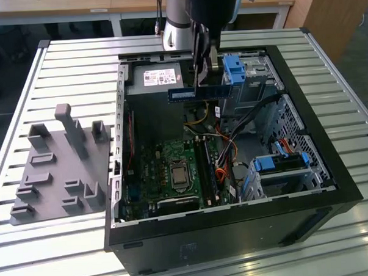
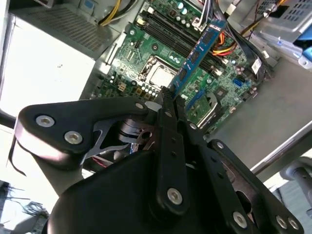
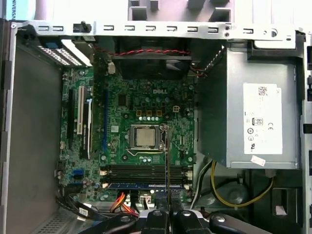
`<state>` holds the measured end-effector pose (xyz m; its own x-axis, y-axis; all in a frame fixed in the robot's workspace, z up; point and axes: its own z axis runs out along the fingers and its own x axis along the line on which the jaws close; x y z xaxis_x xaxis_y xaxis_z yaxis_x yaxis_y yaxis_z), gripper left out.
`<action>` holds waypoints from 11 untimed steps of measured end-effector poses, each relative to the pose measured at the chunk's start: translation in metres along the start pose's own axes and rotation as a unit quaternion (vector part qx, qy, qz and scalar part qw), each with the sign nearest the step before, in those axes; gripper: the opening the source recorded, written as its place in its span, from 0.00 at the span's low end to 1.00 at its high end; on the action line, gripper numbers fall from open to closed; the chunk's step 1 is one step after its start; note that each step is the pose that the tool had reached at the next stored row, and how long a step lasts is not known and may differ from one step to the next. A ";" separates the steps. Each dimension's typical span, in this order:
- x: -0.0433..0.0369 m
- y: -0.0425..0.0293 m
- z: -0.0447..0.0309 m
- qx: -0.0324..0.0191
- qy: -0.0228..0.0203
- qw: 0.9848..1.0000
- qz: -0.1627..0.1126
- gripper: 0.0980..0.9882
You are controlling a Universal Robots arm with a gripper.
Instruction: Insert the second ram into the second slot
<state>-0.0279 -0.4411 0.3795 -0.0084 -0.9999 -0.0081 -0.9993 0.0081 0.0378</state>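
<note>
Slatted metal table (image 1: 77,63) carries an open black computer case (image 1: 237,227) lying on its side, with a grey fixture plate (image 1: 57,174) beside it toward the exterior view's left.

Nearest in the second wrist view, the gripper (image 2: 165,95) has its black fingers (image 2: 171,146) drawn together to a narrow gap. They are clamped on the flat faces of the second ram (image 2: 196,53). The blue stick runs out from between the fingertips and away over the board below.

In the exterior view the gripper (image 1: 206,83) hangs from the arm over the rear half of the case. The second ram (image 1: 185,94) is pinched on edge, its long side level and its pale sticker facing the camera. Part of its length sticks out on each side of the fingers, more toward the exterior view's left. It is in the air, well clear of the board and not in any slot.

Farther down, the first wrist view shows the green motherboard (image 3: 122,117) with the processor socket (image 3: 145,136) at its middle. The dark memory slots (image 3: 146,171) lie just beside the socket. A blue module (image 3: 146,185) lies along the edge of that row.

Beyond the board are the grey power supply (image 3: 253,117) and, in the exterior view, a blue drive-bay clip (image 1: 233,70) just behind the held stick.
</note>
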 end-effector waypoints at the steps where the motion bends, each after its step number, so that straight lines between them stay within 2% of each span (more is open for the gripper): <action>1: 0.0000 0.0000 0.0003 0.000 0.000 1.000 0.009 0.04; 6: 0.0001 -0.0001 0.0016 0.000 0.000 0.999 0.052 0.04; 11: 0.0001 -0.0002 0.0032 0.001 -0.001 0.995 0.097 0.04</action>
<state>-0.0279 -0.4411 0.3764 -0.2014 -0.9795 -0.0019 -0.9788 0.2012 0.0372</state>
